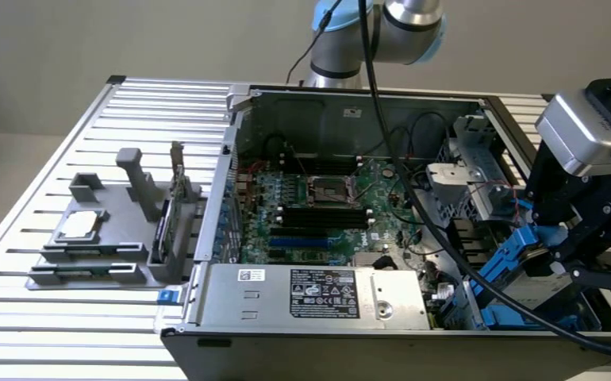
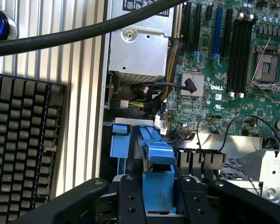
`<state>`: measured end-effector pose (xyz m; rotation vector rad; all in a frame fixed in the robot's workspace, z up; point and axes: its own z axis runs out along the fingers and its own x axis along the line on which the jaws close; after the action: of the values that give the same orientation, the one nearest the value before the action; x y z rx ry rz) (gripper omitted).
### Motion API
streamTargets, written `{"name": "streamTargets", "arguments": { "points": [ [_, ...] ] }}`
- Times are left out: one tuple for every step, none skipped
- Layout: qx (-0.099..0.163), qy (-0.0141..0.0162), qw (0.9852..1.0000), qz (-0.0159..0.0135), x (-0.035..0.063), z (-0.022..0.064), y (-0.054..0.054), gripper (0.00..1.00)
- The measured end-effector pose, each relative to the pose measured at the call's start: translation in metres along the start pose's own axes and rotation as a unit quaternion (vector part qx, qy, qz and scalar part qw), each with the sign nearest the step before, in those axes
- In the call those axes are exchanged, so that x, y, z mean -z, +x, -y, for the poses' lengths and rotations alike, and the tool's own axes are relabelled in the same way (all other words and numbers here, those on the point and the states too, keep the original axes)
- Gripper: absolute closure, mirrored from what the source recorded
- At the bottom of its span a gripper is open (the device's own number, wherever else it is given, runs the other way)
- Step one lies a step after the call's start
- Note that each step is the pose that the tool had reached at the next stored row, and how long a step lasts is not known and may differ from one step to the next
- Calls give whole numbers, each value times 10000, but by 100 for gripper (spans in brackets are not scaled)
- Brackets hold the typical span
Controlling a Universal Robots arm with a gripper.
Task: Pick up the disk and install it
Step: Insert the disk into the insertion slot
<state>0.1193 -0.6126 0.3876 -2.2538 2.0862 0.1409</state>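
The disk (image 2: pixel 157 193) has smooth, faintly glossy blue plastic rails; the gripper (image 2: pixel 157 183) is matt black. In the exterior view's lower left the table (image 1: pixel 30 317) is ribbed bare metal; the computer case (image 1: pixel 317 111) is dull grey sheet metal

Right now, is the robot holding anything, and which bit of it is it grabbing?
Yes, the disk. The fingers pinch it by its blue plastic carrier, one finger on each side of the blue piece.
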Motion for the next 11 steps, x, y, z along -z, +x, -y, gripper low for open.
{"name": "streamTargets", "arguments": {
  "points": [
    [0,0,10000,0,0,0,0,68],
    [0,0,10000,0,0,0,0,68],
    [0,0,10000,0,0,0,0,68],
    [0,0,10000,0,0,0,0,68],
    [0,0,10000,0,0,0,0,68],
    [0,0,10000,0,0,0,0,68],
    [0,0,10000,0,0,0,0,68],
    [0,0,10000,0,0,0,0,68],
    [0,0,10000,0,0,0,0,68],
    [0,0,10000,0,0,0,0,68],
    [0,0,10000,0,0,0,0,68]
  ]
}}
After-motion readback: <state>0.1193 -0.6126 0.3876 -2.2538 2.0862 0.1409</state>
